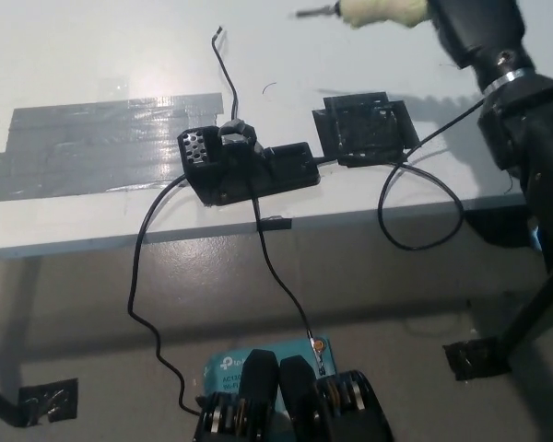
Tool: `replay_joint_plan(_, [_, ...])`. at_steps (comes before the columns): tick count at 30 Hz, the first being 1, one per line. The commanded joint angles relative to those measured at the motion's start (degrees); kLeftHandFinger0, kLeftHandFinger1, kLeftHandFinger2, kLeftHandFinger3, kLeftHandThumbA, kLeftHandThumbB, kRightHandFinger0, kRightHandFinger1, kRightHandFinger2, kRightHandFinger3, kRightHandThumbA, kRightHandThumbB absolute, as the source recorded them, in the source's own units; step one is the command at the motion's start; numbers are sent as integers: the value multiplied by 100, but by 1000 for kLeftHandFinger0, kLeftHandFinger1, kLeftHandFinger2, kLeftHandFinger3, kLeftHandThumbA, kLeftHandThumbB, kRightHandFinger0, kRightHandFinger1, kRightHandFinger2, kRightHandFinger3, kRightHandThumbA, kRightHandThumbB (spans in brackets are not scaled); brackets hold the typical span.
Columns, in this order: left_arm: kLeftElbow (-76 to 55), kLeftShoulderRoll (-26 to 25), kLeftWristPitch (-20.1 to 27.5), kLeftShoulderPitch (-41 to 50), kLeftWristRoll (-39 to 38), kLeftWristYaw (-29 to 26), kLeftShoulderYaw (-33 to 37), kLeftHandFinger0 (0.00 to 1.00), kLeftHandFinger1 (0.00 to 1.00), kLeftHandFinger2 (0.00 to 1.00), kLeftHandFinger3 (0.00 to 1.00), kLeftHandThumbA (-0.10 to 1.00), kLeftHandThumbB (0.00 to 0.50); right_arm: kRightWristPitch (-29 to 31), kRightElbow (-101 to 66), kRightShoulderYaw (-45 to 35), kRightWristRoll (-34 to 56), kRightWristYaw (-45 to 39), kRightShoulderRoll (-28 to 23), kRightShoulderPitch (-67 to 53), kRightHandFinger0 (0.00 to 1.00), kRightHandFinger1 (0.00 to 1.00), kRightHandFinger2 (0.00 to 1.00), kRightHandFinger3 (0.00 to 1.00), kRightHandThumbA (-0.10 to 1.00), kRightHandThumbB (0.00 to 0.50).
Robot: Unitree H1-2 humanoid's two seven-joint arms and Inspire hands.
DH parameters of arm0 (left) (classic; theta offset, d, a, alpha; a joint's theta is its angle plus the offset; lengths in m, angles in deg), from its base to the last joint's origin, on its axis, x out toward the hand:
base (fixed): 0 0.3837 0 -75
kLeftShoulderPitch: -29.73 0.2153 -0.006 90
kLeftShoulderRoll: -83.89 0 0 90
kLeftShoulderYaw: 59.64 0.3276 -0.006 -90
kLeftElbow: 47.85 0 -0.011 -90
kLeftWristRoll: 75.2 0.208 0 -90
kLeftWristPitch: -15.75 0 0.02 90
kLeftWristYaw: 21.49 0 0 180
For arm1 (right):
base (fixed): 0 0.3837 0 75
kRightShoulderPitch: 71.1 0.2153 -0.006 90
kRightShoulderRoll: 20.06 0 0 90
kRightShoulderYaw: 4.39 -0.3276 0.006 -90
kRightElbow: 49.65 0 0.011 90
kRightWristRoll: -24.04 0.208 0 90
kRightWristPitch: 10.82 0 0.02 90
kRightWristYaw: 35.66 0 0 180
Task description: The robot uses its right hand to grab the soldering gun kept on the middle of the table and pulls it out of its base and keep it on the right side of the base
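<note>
The soldering gun [376,11] is held in the air at the top edge of the view, above the table [92,55] and beyond the base [244,166], its metal tip pointing left. Its pale handle is grasped by the black right hand [470,18], which is partly cut off by the frame. The left hand is not seen. A flat black pad [364,129] lies just right of the base. A cord [424,198] loops off the table edge below the arm; on the way down it could be snagged, dragging the base or twisting the gun.
</note>
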Motion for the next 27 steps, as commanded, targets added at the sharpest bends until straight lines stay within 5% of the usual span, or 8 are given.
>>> replay_joint_plan(1, [-121,-159,-72,13,3,75,-64,798,883,1000,1000,818,182,-488,-277,-390,390,-287,49,186,0,0,210,248,-100,120])
replay_joint_plan(5, [-108,-80,-106,8,84,190,-139,805,893,1000,1000,797,200,-870,-522,-539,456,-796,123,-53,0,0,137,426,-36,124])
replay_joint_plan(6, [-86,-62,-106,-4,60,260,-166,796,895,1000,1000,787,206,-1283,-616,-582,465,-1208,195,-225,0,65,250,500,116,23])
replay_joint_plan(8, [-77,-50,-106,-11,142,368,-194,813,914,1000,1000,790,212,-1279,-667,-585,421,-1060,213,-500,0,83,316,221,61,14])
replay_joint_plan(13, [-96,-55,-106,-84,234,471,-208,842,932,1000,1000,768,209,-1613,-591,-815,663,-1117,469,-999,0,27,292,317,-100,3])
replay_joint_plan(20, [-120,23,-106,-119,308,605,-274,861,954,1000,1000,768,212,-1680,-727,-860,738,-1034,768,-1577,0,1,193,422,79,0])
replay_joint_plan(21, [-120,46,-106,-119,315,620,-293,872,967,1000,1000,762,209,-1727,-700,-857,764,-1102,796,-1597,0,6,206,551,4,7])
replay_joint_plan(27, [-138,49,-106,-145,395,702,-319,885,966,1000,1000,770,208,-1674,-578,-775,847,-1187,817,-1680,0,0,202,475,-63,0])
